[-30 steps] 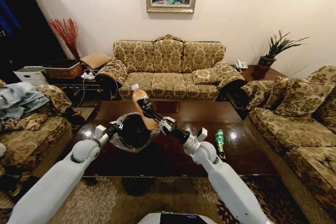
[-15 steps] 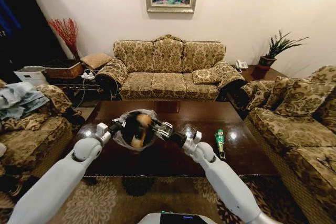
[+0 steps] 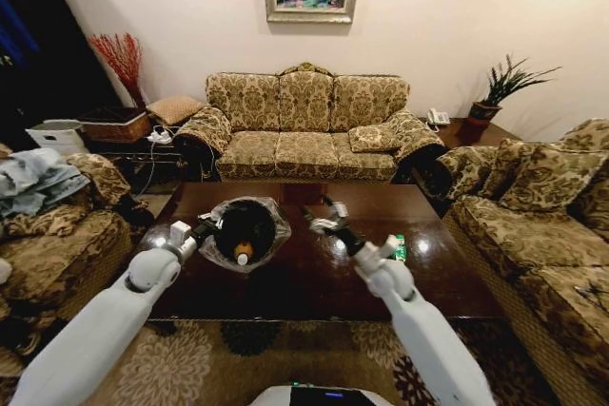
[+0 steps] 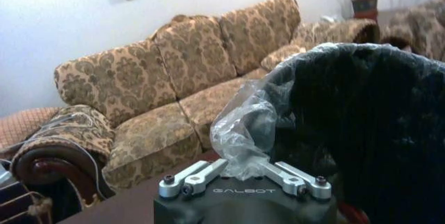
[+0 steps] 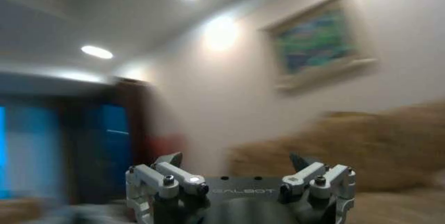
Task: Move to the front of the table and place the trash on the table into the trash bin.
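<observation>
My left gripper holds the small black trash bin above the dark glossy table, shut on its rim and clear liner. In the left wrist view that gripper pinches the crinkly plastic beside the black bin wall. An orange bottle lies inside the bin with its white cap toward me. My right gripper hovers over the table just right of the bin, open and empty, and its fingers stand spread in the right wrist view. A green bottle lies on the table, partly behind my right wrist.
A patterned sofa stands behind the table, another sofa on the right and an armchair with clothes on the left. A patterned rug lies under the table's near edge.
The orange bottle left my right gripper and dropped into the bin. My right gripper opened and swung away to the right of the bin. The left arm kept the bin in place.
</observation>
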Robot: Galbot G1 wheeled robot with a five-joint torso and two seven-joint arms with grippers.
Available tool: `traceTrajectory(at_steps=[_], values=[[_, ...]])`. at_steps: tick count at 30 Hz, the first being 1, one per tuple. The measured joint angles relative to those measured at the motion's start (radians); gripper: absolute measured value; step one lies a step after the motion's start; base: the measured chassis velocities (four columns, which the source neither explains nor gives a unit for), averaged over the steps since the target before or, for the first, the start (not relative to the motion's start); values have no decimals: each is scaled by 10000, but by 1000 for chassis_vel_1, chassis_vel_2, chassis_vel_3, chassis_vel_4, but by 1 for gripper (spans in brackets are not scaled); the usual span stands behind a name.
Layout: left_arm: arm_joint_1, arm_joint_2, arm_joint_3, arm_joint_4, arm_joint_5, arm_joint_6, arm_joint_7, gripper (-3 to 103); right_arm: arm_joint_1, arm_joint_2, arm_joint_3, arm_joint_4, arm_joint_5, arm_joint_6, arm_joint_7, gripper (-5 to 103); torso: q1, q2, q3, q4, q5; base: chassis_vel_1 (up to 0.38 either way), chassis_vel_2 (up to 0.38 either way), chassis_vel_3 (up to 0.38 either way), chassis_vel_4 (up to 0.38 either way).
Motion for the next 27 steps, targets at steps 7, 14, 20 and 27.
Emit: traceTrajectory(at_steps=[7,14,20,27], values=[[200,1629,-314,-747,-1076,1495,162,0,-1854,618,1517,342,-2205,-705,2840,100,-4,1,-1,0,6,0,0,0,0],[-116,2196,-320,-854,-2731,2542,-441,0,-2038,1365,2263,-804,-3429,-493,3631,100,-3,0,0,1,3,0,0,0,0],[-470,1864,-183,-512,-3846,3142,-1177,0,-1539,1684,2582,-2435,-3788,-405,4188,100,-1,0,0,0,-1,0,0,0,0],[-462,1592,-204,-319,-3526,3015,-1121,0,-739,1742,2637,-3943,-3957,-478,4822,100,0,-2,1,1,1,0,0,0,0]])
